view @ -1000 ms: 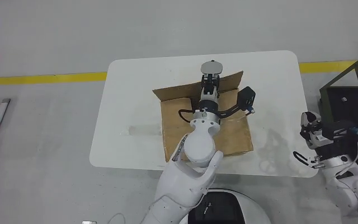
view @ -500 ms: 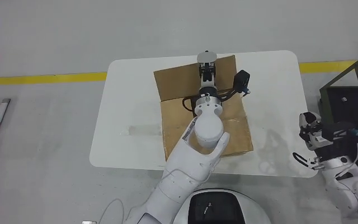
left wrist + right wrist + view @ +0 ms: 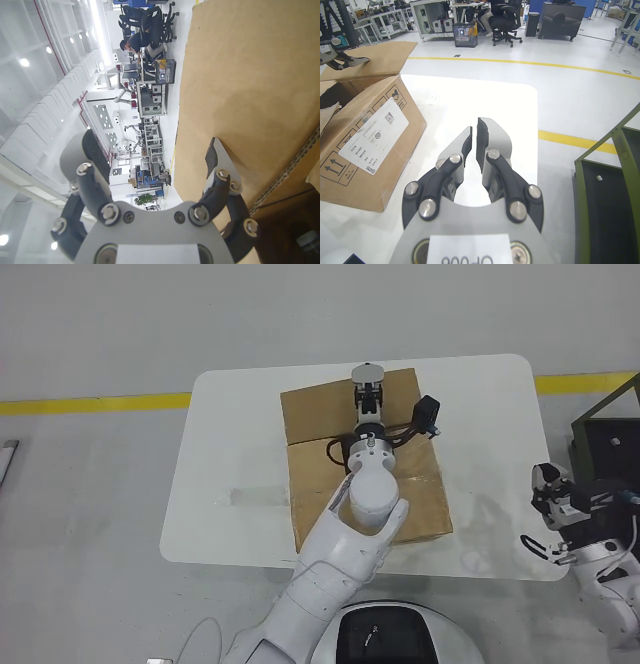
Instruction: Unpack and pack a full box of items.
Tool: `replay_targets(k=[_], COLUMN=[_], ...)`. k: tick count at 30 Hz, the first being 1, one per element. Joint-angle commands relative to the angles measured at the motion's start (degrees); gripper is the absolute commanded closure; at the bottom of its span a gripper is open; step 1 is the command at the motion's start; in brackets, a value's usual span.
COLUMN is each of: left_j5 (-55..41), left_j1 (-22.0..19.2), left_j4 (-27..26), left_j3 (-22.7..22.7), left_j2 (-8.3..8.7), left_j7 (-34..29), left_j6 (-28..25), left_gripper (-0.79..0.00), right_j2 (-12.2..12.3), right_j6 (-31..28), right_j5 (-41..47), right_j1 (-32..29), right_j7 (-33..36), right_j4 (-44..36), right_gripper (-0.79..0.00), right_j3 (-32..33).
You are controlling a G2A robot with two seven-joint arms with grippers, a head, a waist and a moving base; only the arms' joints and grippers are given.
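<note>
1. White round-cornered table [image 3: 230,444]: work surface. Cardboard box [image 3: 420,489] sits approx. mid-table, its labelled side toward the rt arm.
2. Nearest, at the table's rt side: rt gripper [image 3: 473,130] hangs low over bare tabletop, beside the box but well apart from it. Jaws are drawn together w/ only a slit between them and nothing held. Judged: kept aside so the other arm has the box to itself.
3. Box opening: brown flaps still cover part of the dark inside, so contents are judged not yet taken out and the task is at an early stage.
4. Lt arm lies across the box top, w/ lt gripper [image 3: 150,140] at the far flap [image 3: 320,409]. Jaws are wide apart, gap empty.
5. Flap vs. jaws: the flap is not between them. It rests against the outer face of one finger [image 3: 213,160], while the other finger is in free air beyond the box. Flap leans outward, away from the opening. Judged: the finger serves as a pusher to fold the flap back, so no grasp is needed.
6. Farthest: yellow floor line [image 3: 100,402] beyond the table.
</note>
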Motion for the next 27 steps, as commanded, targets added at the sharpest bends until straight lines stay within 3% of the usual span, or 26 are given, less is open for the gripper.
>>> replay_targets(k=[1, 10, 19, 27], left_j5=[-0.46, -1.65, -2.47, -2.37], left_j1=[0.51, 4.01, 16.28, 30.60], left_j4=[-0.37, -9.73, -30.70, -48.56], left_j3=[-0.53, -3.13, -7.97, -11.96], left_j2=[-0.04, 0.08, 1.70, 3.50], left_j7=[-0.40, -0.87, 1.38, 5.38], left_j6=[0.83, 0.10, -8.03, -14.01], left_gripper=[-0.785, -0.785, -0.785, -0.785], right_j2=[-0.01, -0.20, -0.60, -1.16], right_j6=[-0.12, -1.43, -3.74, -4.91], right_j5=[-0.04, 1.20, 1.81, -0.23], right_j1=[0.35, 2.59, 7.85, 11.57], right_j7=[0.16, 1.20, 3.04, 4.02], right_j4=[0.21, 1.66, 5.63, 8.39], right_gripper=[-0.102, -0.083, 0.000, 0.000], right_j3=[-0.25, -3.01, -9.23, -16.02])
